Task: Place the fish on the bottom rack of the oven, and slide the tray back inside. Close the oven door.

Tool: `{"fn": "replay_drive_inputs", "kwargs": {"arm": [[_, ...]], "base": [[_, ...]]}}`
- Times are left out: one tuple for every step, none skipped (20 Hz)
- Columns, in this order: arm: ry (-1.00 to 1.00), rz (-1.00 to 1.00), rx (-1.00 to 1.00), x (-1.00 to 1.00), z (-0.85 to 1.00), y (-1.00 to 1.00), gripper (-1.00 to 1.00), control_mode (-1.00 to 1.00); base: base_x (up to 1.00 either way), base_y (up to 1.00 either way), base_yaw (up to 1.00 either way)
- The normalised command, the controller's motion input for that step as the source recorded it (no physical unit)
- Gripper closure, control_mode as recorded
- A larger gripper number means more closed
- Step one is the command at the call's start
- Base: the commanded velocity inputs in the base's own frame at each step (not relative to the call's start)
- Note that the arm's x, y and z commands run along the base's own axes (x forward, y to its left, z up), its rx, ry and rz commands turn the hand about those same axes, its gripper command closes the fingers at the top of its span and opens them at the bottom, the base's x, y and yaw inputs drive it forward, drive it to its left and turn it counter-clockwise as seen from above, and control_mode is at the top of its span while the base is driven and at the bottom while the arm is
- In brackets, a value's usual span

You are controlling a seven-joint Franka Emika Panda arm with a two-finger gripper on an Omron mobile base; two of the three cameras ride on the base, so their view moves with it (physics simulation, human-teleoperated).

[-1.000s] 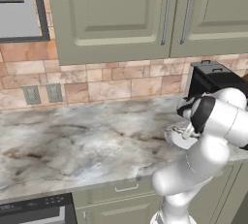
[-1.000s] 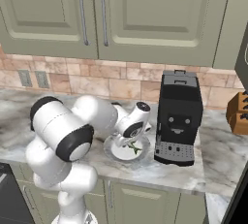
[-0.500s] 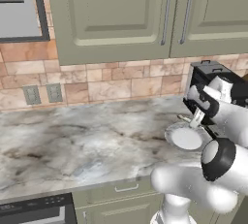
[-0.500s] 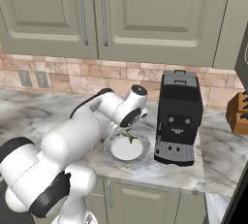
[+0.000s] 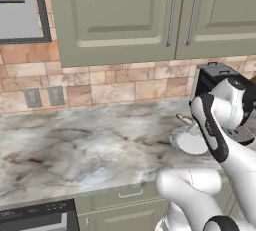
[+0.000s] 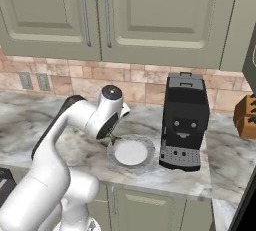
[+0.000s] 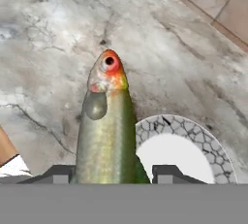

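From the left base view, my arm (image 5: 220, 125) bends up from the lower right over the marble counter (image 5: 90, 150), its wrist in front of the black coffee machine (image 5: 212, 77). A white plate (image 5: 187, 140) lies on the counter just under my forearm, partly hidden by it; I cannot make out my fingers here. Grey-green cabinets (image 5: 125, 17) hang above a tiled backsplash (image 5: 110, 87). From the right base view, my arm (image 6: 75, 125) rises from the lower left and my hand points down at the left rim of the plate (image 6: 131, 152), which sits just beside the coffee machine (image 6: 185, 120). A sliver of green, the fish (image 6: 114, 138), peeks out below my hand at the plate's edge. A wooden knife block (image 6: 246, 117) stands farther right. In the hand view, my gripper (image 7: 109, 173) is closed part-way on the fish (image 7: 105, 136), one dark tip on each side of its body; its red-orange head points away from me, over the counter (image 7: 48, 48). The patterned rim of the plate (image 7: 193, 133) lies just right of the fish, beneath it.
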Motion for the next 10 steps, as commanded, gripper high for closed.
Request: {"fn": "replay_drive_inputs", "kwargs": {"arm": [[-0.17, 0.0, 0.0, -0.51, 0.56, 0.35, 1.0, -1.0], [-0.14, 0.0, 0.0, -0.44, 0.51, 0.32, 1.0, -1.0], [-0.11, 0.0, 0.0, -0.43, 0.52, 0.19, 1.0, -1.0], [-0.07, 0.0, 0.0, -0.36, 0.53, 0.08, 1.0, -1.0], [-0.07, 0.0, 0.0, -0.32, 0.42, 0.16, 1.0, -1.0], [-0.05, 0.0, 0.0, -0.27, 0.39, 0.16, 1.0, -1.0], [-0.03, 0.0, 0.0, -0.25, 0.44, 0.16, 1.0, -1.0], [0.0, 0.0, -0.02, -0.24, 0.44, 0.18, 1.0, -1.0], [0.0, 0.0, -0.05, -0.25, 0.44, 0.21, 1.0, -1.0], [0.0, 0.0, -0.08, -0.19, 0.41, 0.22, 1.0, -1.0]], "base": [[0.0, 0.0, 0.0], [0.0, 0.0, 0.0], [0.0, 0.0, 0.0], [0.0, 0.0, 0.0], [0.0, 0.0, 0.0], [0.0, 0.0, 0.0], [0.0, 0.0, 0.0], [0.0, 0.0, 0.0], [0.0, 0.0, 0.0], [0.0, 0.0, 0.0]]}}
